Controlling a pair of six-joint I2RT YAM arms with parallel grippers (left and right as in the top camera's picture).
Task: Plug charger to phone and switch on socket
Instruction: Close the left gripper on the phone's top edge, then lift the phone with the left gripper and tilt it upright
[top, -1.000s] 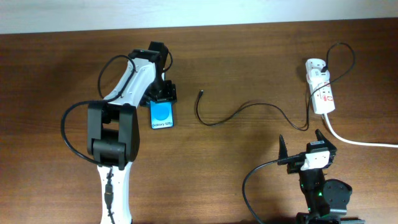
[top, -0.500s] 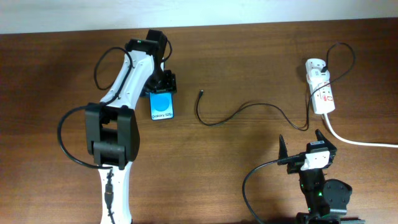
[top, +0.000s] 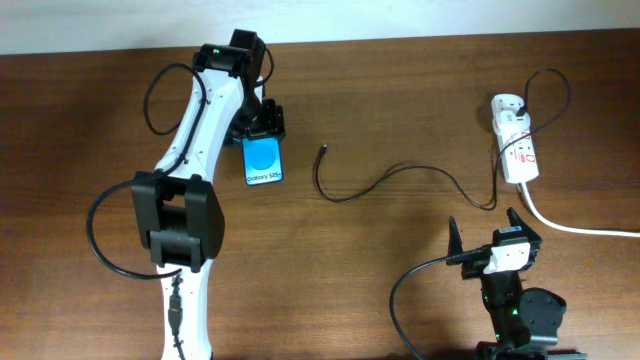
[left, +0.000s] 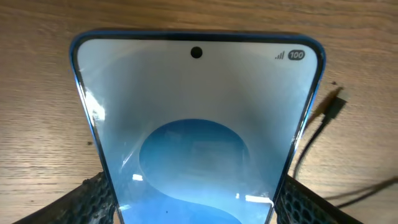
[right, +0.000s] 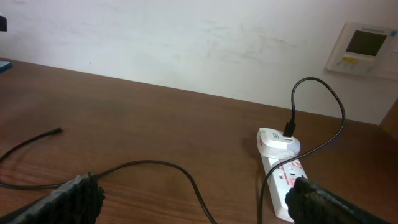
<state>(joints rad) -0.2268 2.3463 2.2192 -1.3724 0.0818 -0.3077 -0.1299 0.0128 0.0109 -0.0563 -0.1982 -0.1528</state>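
The phone (top: 263, 162), with a bright blue screen, is held above the wooden table at the back left. My left gripper (top: 262, 128) is shut on its far end. In the left wrist view the phone (left: 196, 124) fills the frame between the two fingers (left: 196, 208). The charger (top: 400, 172) is a thin black cable. Its plug tip (top: 322, 150) lies free on the table to the right of the phone and also shows in the left wrist view (left: 333, 107). The white socket (top: 517, 140) lies at the back right. My right gripper (top: 487, 236) is open and empty near the front edge.
A thick white cord (top: 580, 228) runs right from the socket. In the right wrist view the socket (right: 280, 177) and the charger cable (right: 155, 165) lie ahead of the open fingers (right: 199, 205). A wall with a white panel (right: 365, 46) stands behind the table.
My left gripper has lifted the phone off the table. The right arm, the charger and the socket have not moved.
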